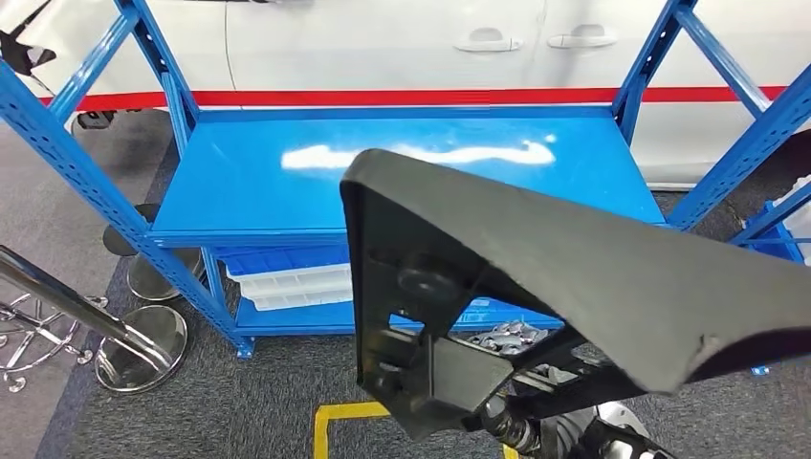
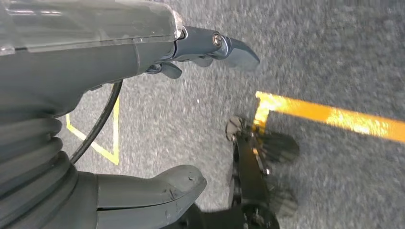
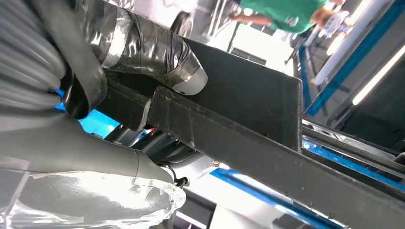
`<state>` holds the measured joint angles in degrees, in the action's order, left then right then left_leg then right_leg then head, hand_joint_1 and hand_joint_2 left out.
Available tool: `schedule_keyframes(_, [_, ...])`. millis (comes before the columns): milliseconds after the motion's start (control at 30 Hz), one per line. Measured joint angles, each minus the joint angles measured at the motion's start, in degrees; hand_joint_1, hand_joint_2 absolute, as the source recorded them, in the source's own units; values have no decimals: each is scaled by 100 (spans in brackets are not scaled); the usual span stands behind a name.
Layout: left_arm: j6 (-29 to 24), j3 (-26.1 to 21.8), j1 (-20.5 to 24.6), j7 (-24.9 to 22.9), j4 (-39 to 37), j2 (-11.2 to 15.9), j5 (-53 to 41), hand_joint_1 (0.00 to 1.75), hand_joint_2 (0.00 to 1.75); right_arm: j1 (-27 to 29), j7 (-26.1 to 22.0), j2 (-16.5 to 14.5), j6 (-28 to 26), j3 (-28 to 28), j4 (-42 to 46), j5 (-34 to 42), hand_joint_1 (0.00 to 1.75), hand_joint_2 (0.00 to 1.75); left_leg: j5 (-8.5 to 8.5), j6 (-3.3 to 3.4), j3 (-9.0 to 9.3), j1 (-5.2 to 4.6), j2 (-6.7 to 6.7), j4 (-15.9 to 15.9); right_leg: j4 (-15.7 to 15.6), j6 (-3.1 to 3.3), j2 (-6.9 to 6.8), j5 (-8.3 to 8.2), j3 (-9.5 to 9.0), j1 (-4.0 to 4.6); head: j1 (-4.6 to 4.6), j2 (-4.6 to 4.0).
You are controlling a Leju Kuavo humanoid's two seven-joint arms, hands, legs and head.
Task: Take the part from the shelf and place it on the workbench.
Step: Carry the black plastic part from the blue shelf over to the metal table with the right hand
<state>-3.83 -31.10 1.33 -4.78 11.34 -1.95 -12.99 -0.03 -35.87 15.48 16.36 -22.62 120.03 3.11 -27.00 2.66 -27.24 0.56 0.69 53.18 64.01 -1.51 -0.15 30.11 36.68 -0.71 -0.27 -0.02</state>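
While grey carpet (image 1: pixel 287 402) underlies blue shelf (image 1: pixel 402 177), yellow tape (image 2: pixel 334 117) marks floor.

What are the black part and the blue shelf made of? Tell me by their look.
Black part: probably moulded plastic; matte, with ribs and a boss underneath. Right hand grips its edge. Blue shelf: likely painted steel; glossy deck reflects light, and the uprights are perforated.

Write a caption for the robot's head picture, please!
Robot's right hand holds a black plastic part before the blue shelf.
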Motion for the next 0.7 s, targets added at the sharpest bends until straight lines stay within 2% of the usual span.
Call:
schedule_keyframes(33, [-6, -1, -2, -1, 0, 0, -5, 0, 175, 38, 0, 36, -30, 57, 32, -7, 175, 175, 18, 15, -58, -4, 3, 33, 405, -11, 3, 226, 138, -4, -1, 0])
schedule_keyframes(67, [-12, -2, -6, -1, 0, 0, -12, 0, 175, 80, -1, 67, -53, 113, 64, -10, 175, 175, 30, 19, -118, -8, 4, 72, 726, -22, 3, 353, 228, -7, 0, 0])
schedule_keyframes(100, [-16, -2, -11, -1, 0, -1, -19, 0, 175, 118, -1, 95, -68, 163, 96, -13, 175, 175, 42, 18, -175, -9, 3, 112, 874, -29, 3, 363, 235, -9, -1, 0])
schedule_keyframes(133, [-18, -2, -15, -1, 0, -2, -25, 0, 175, 145, -1, 119, -79, 205, 124, -15, 175, 175, 51, 12, -228, -8, 2, 151, 813, -31, 3, 272, 140, -13, 0, 0])
schedule_keyframes(167, [-19, -2, -18, -1, 0, -4, -30, 0, 175, 160, 0, 137, -86, 238, 152, -18, 175, 175, 57, 3, -270, -7, 1, 189, 539, -28, 2, 117, -62, -16, 0, 0])
schedule_keyframes(233, [-9, -2, -15, 9, 0, -7, -39, 0, 175, 176, 1, 159, -96, 284, 209, -38, 175, 175, 69, -30, -331, -14, -2, 250, -240, -2, 5, -104, -558, -11, -1, 0])
schedule_keyframes(267, [1, -2, -13, 26, 0, -7, -49, 0, 175, 182, 3, 165, -103, 299, 237, -54, 175, 175, 81, -58, -356, -22, -5, 274, -521, 16, 9, -142, -716, -2, -1, 0])
schedule_keyframes(300, [11, -2, -10, 47, 0, -7, -60, 0, 175, 186, 5, 169, -109, 310, 260, -71, 175, 175, 97, -89, -381, -30, -7, 293, -670, 39, 12, -133, -785, 11, -2, 0])
schedule_keyframes(367, [32, -2, -6, 97, 0, -3, -85, 0, 175, 199, 10, 171, -117, 323, 286, -96, 175, 175, 125, -154, -424, -41, -13, 321, -711, 103, 12, -144, -755, 12, -2, 0])
schedule_keyframes(400, [44, -2, -5, 115, 0, 0, -94, 0, 175, 203, 10, 172, -117, 325, 294, -100, 175, 175, 86, -181, -455, -39, -18, 366, -720, 149, 6, -164, -736, 3, -3, 0])
schedule_keyframes(433, [56, -2, -4, 130, 0, 3, -105, 0, 175, 209, 10, 173, -118, 327, 305, -102, 175, 175, -27, -207, -509, -35, -23, 488, -728, 200, -1, -195, -710, -8, -3, 0])
schedule_keyframes(500, [74, -2, -5, 156, 0, 7, -129, 0, 175, 221, 4, 175, -119, 333, 329, -99, 175, 175, -459, -252, -736, -16, -31, 1076, -727, 285, -14, -256, -634, -4, -3, 0])
schedule_keyframes(533, [77, -2, -5, 166, 0, 9, -139, 0, 175, 230, 1, 176, -119, 336, 338, -98, 175, 175, -691, -269, -878, -10, -31, 1481, -714, 310, -17, -284, -583, 7, -3, 0])
schedule_keyframes(567, [79, -2, -6, 173, 0, 11, -144, 0, 175, 241, -3, 177, -118, 340, 341, -97, 175, 175, -844, -279, -987, -6, -31, 1824, -699, 322, -20, -310, -533, 20, -3, 0])
schedule_keyframes(600, [81, -2, -7, 176, 0, 14, -146, 0, 175, 251, -5, 177, -118, 344, 344, -96, 175, 175, -887, -279, -1018, -5, -31, 2008, -683, 326, -23, -335, -485, 30, -3, 0])
schedule_keyframes(633, [83, -2, -7, 177, 0, 15, -148, 0, 175, 259, -7, 177, -117, 347, 344, -94, 175, 175, -810, -266, -935, -5, -31, 1957, -667, 326, -23, -358, -444, 39, -4, 0])
schedule_keyframes(667, [86, -2, -6, 177, 0, 17, -150, 0, 175, 265, -8, 177, -117, 351, 345, -92, 175, 175, -652, -240, -744, -8, -33, 1685, -652, 323, -21, -377, -411, 50, -4, 0])
schedule_keyframes(700, [89, -2, -4, 177, 1, 22, -151, 0, 175, 268, -8, 177, -117, 355, 349, -91, 175, 175, -479, -196, -481, -18, -36, 1268, -636, 319, -19, -394, -386, 59, -4, 0])
